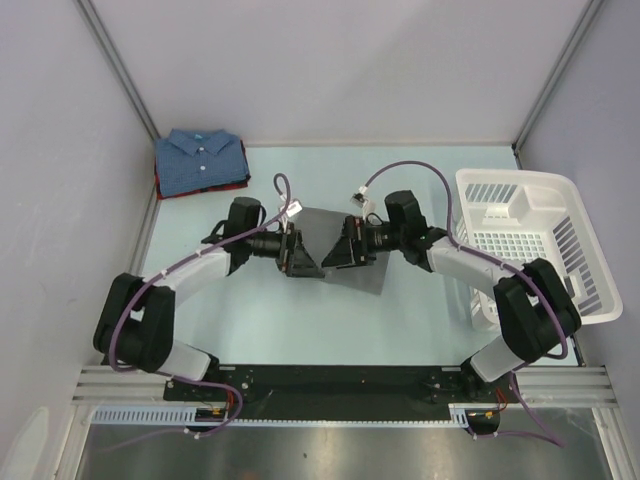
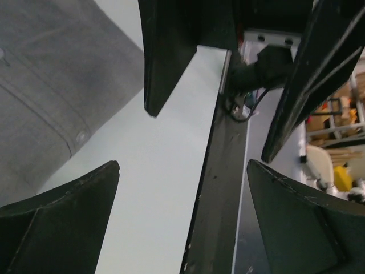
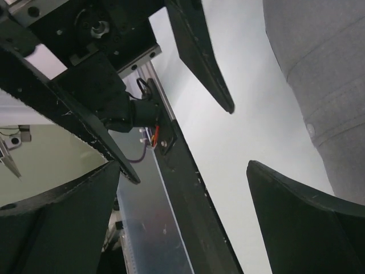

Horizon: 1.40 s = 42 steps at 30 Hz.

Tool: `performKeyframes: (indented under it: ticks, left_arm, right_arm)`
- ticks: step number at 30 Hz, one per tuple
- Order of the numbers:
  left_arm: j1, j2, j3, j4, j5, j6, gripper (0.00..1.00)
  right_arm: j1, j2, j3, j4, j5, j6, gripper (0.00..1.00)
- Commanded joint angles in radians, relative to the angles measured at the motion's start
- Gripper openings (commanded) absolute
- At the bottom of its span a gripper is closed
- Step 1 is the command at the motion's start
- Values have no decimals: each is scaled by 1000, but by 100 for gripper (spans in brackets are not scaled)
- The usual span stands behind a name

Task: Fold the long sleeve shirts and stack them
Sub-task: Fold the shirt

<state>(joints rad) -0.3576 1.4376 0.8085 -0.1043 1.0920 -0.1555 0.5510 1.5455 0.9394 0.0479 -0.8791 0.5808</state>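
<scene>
Mid-table: grey shirt (image 1: 325,230) between wide claws

The left gripper (image 1: 298,253) and right gripper (image 1: 342,250) flank it, jaws spread, holding nothing. The blue shirt (image 1: 200,160) lies folded on the red shirt (image 1: 176,193) in the far-left corner of the pale table (image 1: 300,320) — white basket (image 1: 560,190) at right, grey walls (image 1: 330,60) around.

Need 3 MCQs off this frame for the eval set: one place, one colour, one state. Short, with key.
1. Where is the blue shirt?
A near right edge
B dead centre
C far left corner, on the dark red shirt

2. What colour is the shirt in the middle of the table?
A dark red
B grey
C white

3. What state is the left gripper in?
A open, nothing between its fingers
B shut on a sleeve
C shut, empty

Key:
1 C, the top view shows it folded there with red edges under it.
2 B, the grey shirt lies there.
3 A, the left wrist view shows bare table between the spread fingers.
</scene>
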Motion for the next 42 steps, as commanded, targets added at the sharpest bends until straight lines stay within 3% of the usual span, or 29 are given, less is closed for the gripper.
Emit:
performKeyframes:
  ticks: [1,6,10,16,22,25,31,33,36,40,42]
  left_arm:
    - [0,65,-17,418,62,-385,100]
    - [2,203,-5,541,16,-536,99]
    - [12,286,9,540,-10,-550,100]
    - [114,443,-31,473,-88,-445,99]
    - [235,581,6,355,-72,-343,99]
    - [275,560,-2,244,-64,-290,99]
    - [315,284,-2,-10,78,-37,99]
    - [293,194,36,-26,123,-3,100]
    - [214,187,109,-14,126,-7,99]
    - [122,283,146,257,59,-189,99]
    - [101,402,201,302,10,-237,99]
  right_arm:
    - [-13,-9,-19,194,-38,114,100]
    - [-37,80,-65,242,-112,142,100]
    - [-68,162,-119,294,-152,169,100]
    - [-169,264,-203,242,-92,55,100]
    - [-263,331,-217,136,-55,-45,100]
    - [-290,317,-186,22,-54,-105,100]
    - [-293,168,-19,-267,-144,-214,100]
    - [-257,111,36,-231,-172,-124,100]
    - [-177,102,64,-74,-150,-1,100]
    - [-137,205,73,109,-116,53,100]
    - [-143,267,78,129,-98,12,100]
